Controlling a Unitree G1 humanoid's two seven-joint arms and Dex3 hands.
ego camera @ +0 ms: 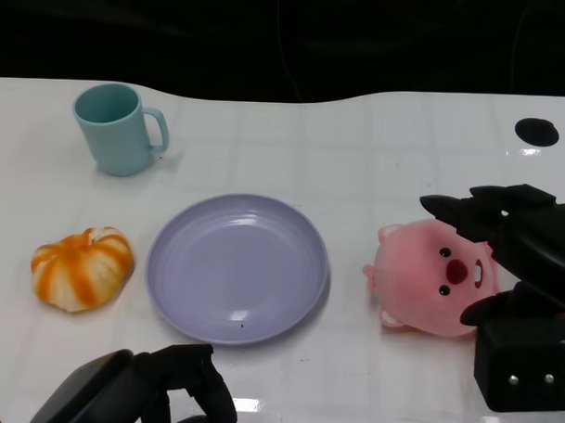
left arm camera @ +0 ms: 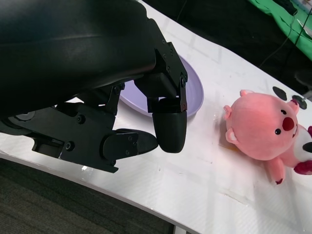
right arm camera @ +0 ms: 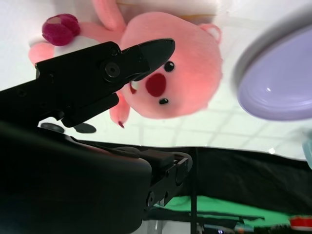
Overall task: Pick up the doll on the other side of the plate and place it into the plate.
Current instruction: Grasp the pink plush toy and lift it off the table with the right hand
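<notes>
The doll (ego camera: 433, 282) lies on the table (ego camera: 359, 158) just right of the plate (ego camera: 237, 267), head toward the plate, body running off to the right under the right hand (ego camera: 513, 266). That hand's fingers (ego camera: 477, 214) spread over the doll's far side, its thumb at the near side; they do not grip it yet. The left hand (ego camera: 156, 388) sits near the plate's near edge, fingers curled on nothing.

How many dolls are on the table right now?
1. The pink doll lies to the right of the plate, with the right hand open above it. None appear hidden.
</notes>
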